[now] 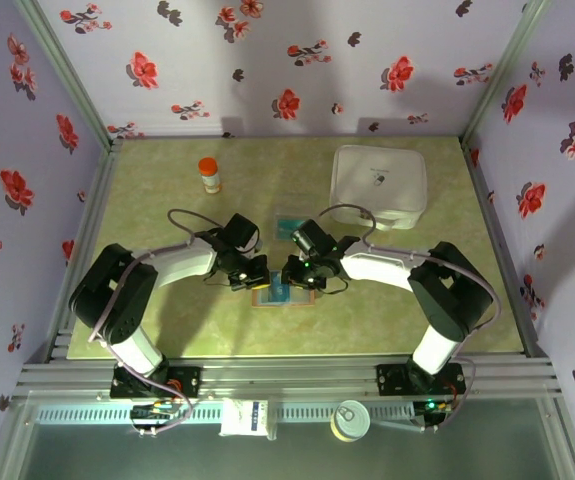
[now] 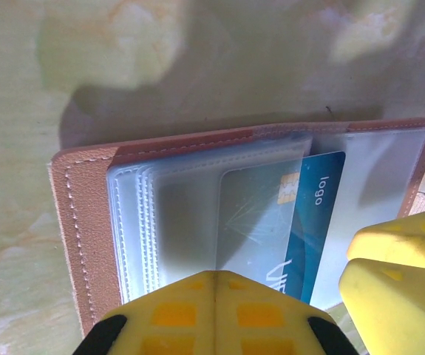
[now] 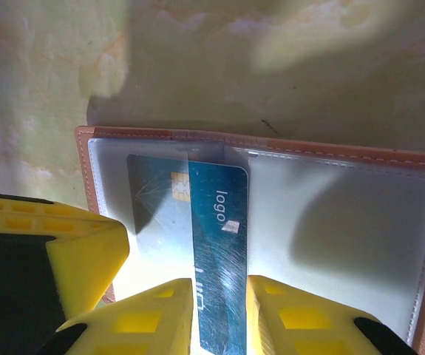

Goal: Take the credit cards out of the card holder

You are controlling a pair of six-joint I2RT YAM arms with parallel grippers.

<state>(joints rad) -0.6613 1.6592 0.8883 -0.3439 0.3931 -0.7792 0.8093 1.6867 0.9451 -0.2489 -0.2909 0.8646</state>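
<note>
Card holder (image 1: 279,296) lies open on the surface (image 1: 167,320) near the middle, between both claws. Left claw (image 2: 216,310) is closed and empty, tips on its clear sleeves (image 2: 175,222). Right claw (image 3: 219,318) is part open around a teal credit card (image 3: 216,222), partway out of its pocket. The job looks barely begun, and I cannot tell whether more cards remain.

Pale walls (image 1: 297,60) printed with red flowers enclose a mottled green tabletop (image 1: 157,185) under bright light

The card holder (image 3: 345,237) lies open — teal card (image 3: 219,244) protruding.
</note>
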